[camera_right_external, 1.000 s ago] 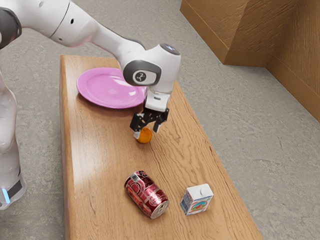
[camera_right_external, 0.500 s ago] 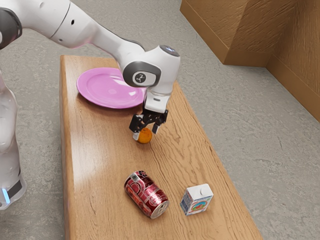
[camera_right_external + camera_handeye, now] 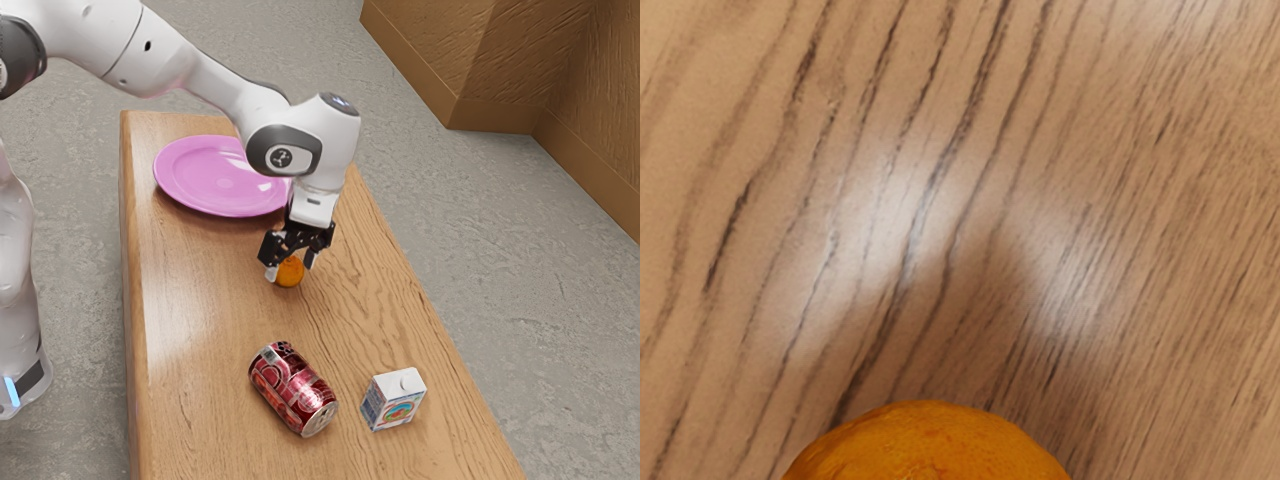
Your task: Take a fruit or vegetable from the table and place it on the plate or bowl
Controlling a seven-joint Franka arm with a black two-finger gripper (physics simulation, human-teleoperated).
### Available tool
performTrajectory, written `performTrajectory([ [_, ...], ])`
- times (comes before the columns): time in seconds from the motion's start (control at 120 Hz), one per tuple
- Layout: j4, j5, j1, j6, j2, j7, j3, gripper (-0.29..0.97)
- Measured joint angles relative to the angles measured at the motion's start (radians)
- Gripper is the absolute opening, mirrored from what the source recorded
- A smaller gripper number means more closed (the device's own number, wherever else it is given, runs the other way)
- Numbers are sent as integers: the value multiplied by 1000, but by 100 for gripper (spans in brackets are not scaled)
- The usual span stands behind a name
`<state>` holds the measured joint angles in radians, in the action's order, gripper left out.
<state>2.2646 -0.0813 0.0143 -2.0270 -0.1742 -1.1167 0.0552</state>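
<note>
As claw (image 3: 291,262) straddles orange (image 3: 290,275), round, resting on table (image 3: 200,340)

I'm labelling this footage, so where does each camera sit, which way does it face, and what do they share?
Exterior view: raised beside the table, looking down along it; shows the white arm and black claw over the orange.
Wrist view: on the hand, facing down at the table, orange just beneath.
Shared: the orange and table.
</note>
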Motion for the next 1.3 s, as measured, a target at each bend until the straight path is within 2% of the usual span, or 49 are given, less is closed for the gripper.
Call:
performTrajectory([
  [1.15, 25, 0, 20, -2, -9, 14, 0, 68],
  [1.2, 25, 0, 20, -3, -9, 14, 0, 65],
  [1.3, 25, 0, 19, -2, -9, 17, 0, 45],
])
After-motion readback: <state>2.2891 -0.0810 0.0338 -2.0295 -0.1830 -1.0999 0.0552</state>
